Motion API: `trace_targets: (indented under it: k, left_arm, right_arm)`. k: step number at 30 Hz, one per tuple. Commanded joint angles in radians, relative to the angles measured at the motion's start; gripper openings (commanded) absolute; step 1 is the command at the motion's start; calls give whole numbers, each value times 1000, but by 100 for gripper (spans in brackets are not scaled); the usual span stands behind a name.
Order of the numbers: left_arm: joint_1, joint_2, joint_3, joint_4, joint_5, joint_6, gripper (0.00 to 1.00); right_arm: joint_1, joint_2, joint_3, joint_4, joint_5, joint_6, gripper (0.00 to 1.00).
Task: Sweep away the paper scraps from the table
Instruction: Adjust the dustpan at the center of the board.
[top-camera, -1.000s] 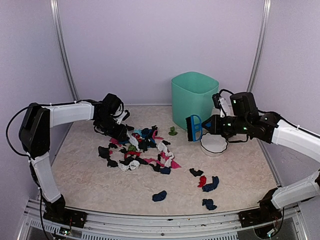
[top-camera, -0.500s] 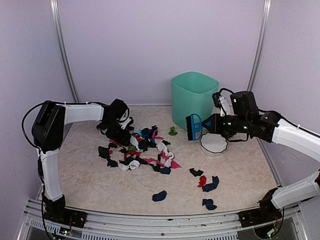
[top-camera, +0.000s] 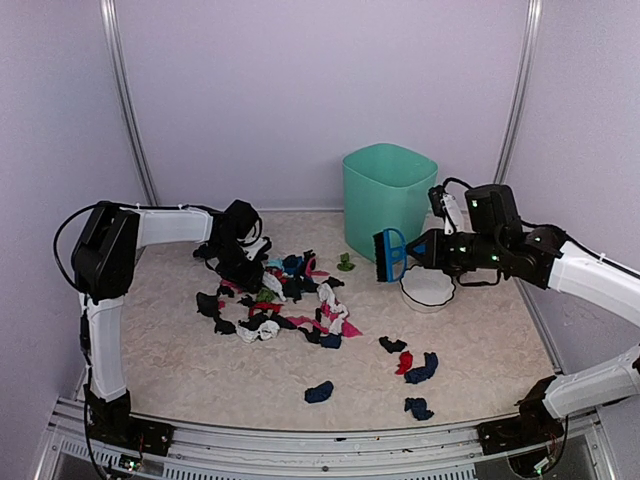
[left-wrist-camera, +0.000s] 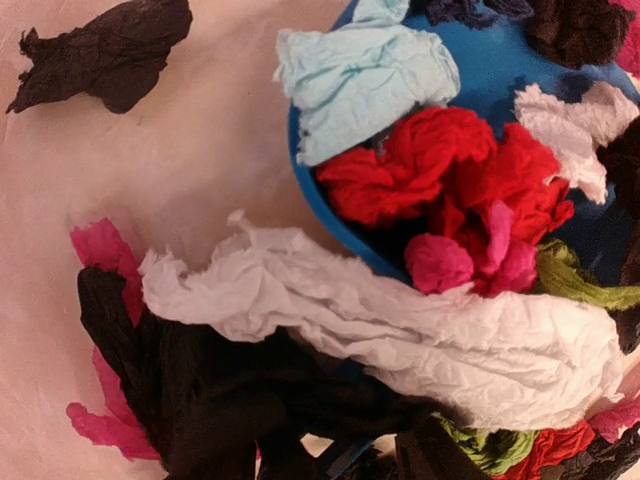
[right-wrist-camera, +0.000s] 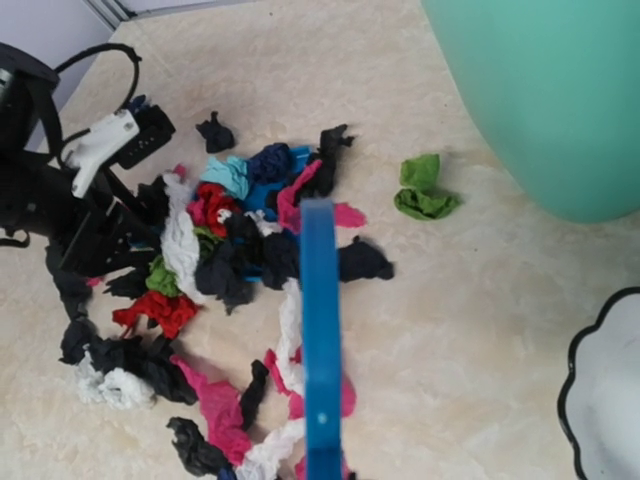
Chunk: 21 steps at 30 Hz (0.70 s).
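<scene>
The paper scraps (top-camera: 285, 300) lie in a heap of black, pink, red, white, blue and green on the beige table (top-camera: 170, 360). Several loose ones sit nearer the front (top-camera: 320, 392). A green scrap (right-wrist-camera: 422, 188) lies by the bin. My left gripper (top-camera: 248, 266) is down at the heap's left end. In the left wrist view its fingers are buried under scraps, in front of a blue dustpan (left-wrist-camera: 480, 70) heaped with scraps. My right gripper (top-camera: 418, 250) hovers to the right of the heap, shut on a blue brush (top-camera: 388, 256), seen edge-on in the right wrist view (right-wrist-camera: 320, 330).
A tall teal bin (top-camera: 388, 198) stands at the back, right of the middle. A white bowl (top-camera: 427, 288) with a dark rim sits under the right arm. Purple walls enclose the table on three sides, and a metal rim runs along the front.
My left arm has moved down, bringing its gripper deeper into the left end of the heap. The right arm and brush have hardly moved.
</scene>
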Motion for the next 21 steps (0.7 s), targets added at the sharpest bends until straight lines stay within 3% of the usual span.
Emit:
trace_targets:
  k: [1,7,11,14,18,21]
  left_arm:
    - [-25,-1,5,-6,50,-3,41]
    - [-72,-3,-39,1,58,-26,41]
    - [-93,-16,-68,21,65,-51,60]
    - [-102,-29,-82,41,70,-67,65]
    - [-115,-52,-95,63,82,-80,65]
    - [-117,-66,-107,80,111,-89,51]
  right_arm:
    - [-10,-45,-28,26,0,15,0]
    - [-10,-72,-54,36,-6,24,0]
    - [-10,-90,-70,41,-9,26,0]
    - [-9,-106,-83,44,-14,29,0]
    - [-10,-131,-103,45,-16,37,0]
    - [-10,-147,-109,36,-13,37,0]
